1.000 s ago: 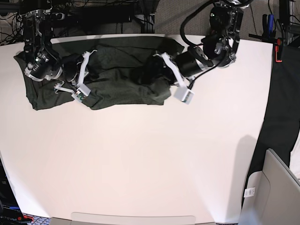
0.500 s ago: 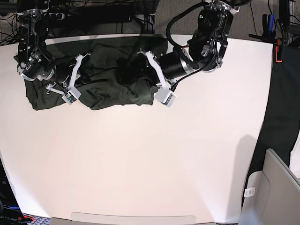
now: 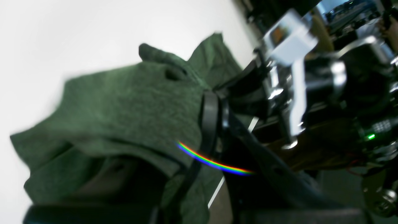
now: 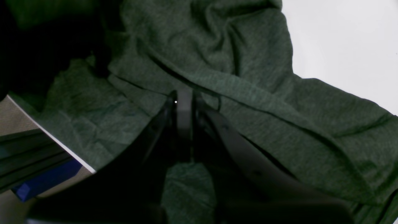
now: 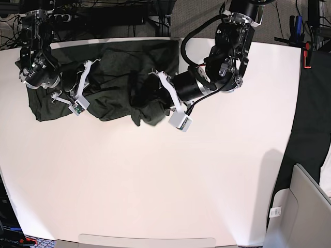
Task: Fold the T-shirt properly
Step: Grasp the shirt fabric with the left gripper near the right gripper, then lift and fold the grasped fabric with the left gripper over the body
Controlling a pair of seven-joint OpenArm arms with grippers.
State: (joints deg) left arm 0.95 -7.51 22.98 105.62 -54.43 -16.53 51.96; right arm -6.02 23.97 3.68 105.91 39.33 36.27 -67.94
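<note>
Olive knit shirt (image 5: 116, 85) lies bunched at the tabletop's (image 5: 155, 181) far edge: light, limp, stretchy. Left fingers (image 3: 211, 124) pinch a fold; right fingers (image 4: 183, 109) pinch fabric. Hems grip best.

The T-shirt (image 5: 116, 85) was dark olive-green, of thin heathered knit, plain and without any print. It lay crumpled at the far edge of the white bench (image 5: 155, 181), bunched into many folds and wrinkles. Its right part was lifted and gathered over toward the middle.
</note>
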